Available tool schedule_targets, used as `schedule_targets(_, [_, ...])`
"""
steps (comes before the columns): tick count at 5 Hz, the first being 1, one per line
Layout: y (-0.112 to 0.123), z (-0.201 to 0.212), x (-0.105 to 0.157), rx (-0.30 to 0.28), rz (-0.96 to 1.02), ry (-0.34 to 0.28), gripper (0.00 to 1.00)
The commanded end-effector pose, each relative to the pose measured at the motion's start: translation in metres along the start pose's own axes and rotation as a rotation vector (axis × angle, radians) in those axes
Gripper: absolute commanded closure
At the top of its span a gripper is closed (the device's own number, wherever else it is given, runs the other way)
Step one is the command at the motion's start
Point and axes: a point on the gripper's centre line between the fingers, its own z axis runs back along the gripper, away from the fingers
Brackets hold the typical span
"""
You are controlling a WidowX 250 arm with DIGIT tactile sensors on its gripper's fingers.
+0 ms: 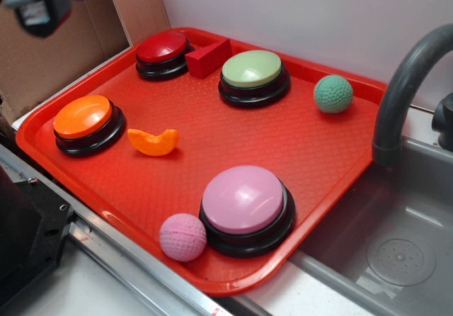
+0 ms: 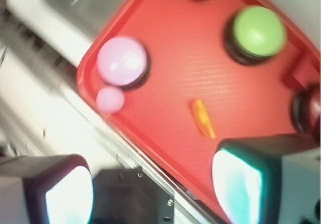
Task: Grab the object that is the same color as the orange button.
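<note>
The small glossy orange crescent-shaped piece (image 1: 153, 142) lies on the red tray (image 1: 311, 139), just right of the orange button (image 1: 85, 117) with its domed top and black base. In the blurred wrist view the crescent (image 2: 202, 118) shows edge-on near the middle. My gripper (image 2: 153, 194) is open and empty, high above the tray's near-left edge; its two fingers (image 2: 235, 184) stand wide apart. In the exterior view only a blurred part of the gripper (image 1: 42, 1) shows at the top left. The orange button is hidden in the wrist view.
The tray also holds a red button (image 1: 164, 49), a red block (image 1: 207, 58), a green button (image 1: 253, 71), a green ball (image 1: 333, 93), a pink button (image 1: 244, 201) and a pink dimpled ball (image 1: 182, 237). A grey sink (image 1: 396, 245) and faucet (image 1: 403, 89) lie right.
</note>
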Motion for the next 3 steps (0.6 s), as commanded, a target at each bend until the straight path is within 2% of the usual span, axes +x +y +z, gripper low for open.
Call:
schedule_targets(1, [0.031, -0.037, -0.025, -0.024, -0.305, 0.121, 0.0])
schedule_targets(2, [0.047, -0.056, -0.027, -0.04, -0.259, 0.148, 0.0])
schedule_targets(3, [0.062, -0.089, -0.022, -0.101, -0.266, 0.154, 0.0])
